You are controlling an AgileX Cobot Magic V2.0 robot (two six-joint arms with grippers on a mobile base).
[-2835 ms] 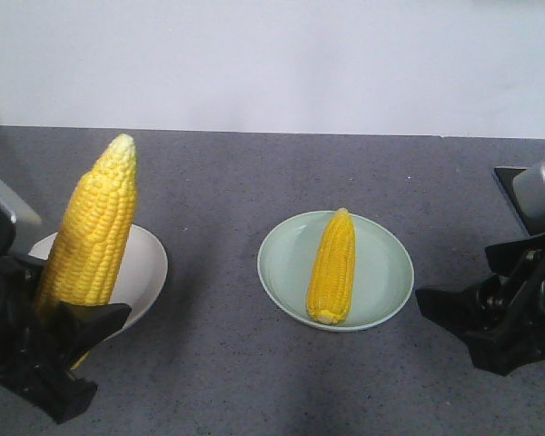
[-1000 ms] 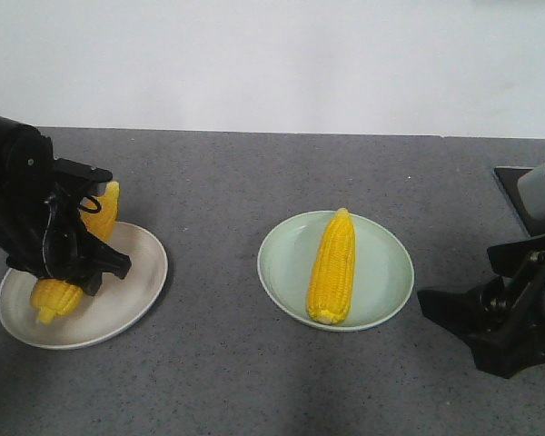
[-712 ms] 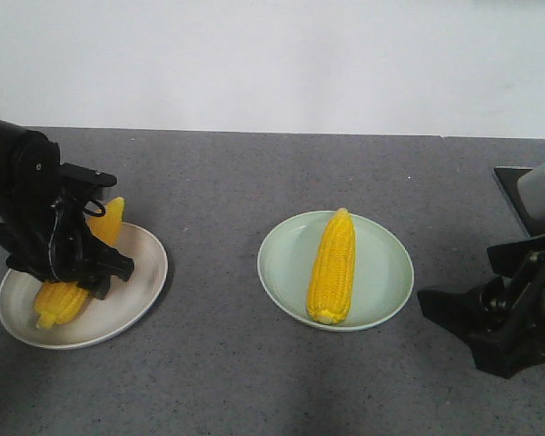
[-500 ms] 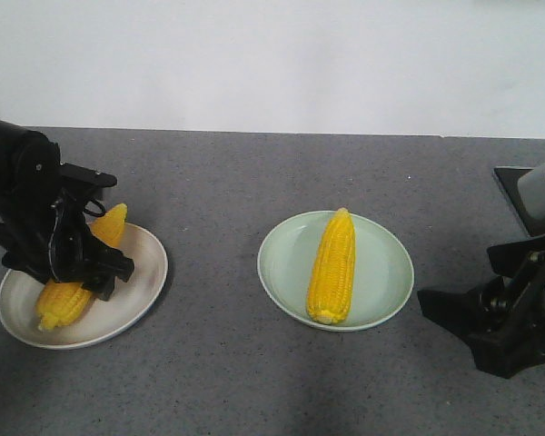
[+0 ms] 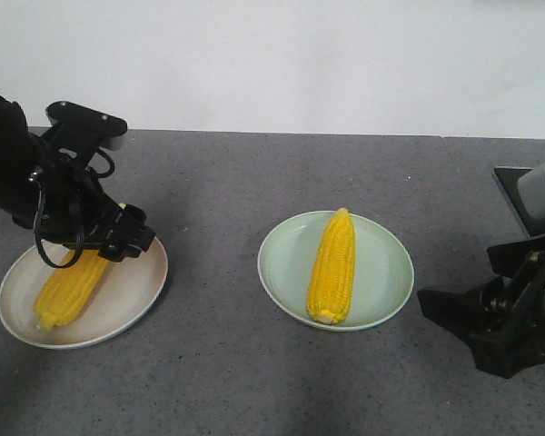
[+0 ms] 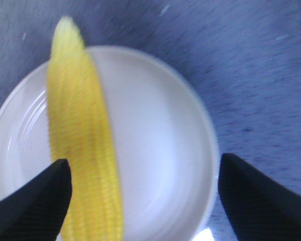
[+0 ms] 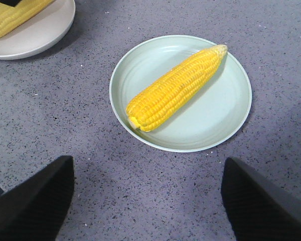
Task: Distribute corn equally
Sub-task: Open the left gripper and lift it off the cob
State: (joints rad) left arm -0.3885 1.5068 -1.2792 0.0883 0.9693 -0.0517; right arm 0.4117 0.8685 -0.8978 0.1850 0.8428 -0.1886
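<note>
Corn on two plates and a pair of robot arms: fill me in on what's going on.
The robot is sharing corn between two plates. The left end effector hangs open above the white plate, where one cob lies free of its fingers. The pale green plate holds another cob. The right end effector is open over the grey table, short of the green plate, holding nothing. Only these two cobs are in view, one on each plate.

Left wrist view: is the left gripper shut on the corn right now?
No. The left gripper is open, its fingertips spread wide above the white plate, and the corn lies free on the plate.
</note>
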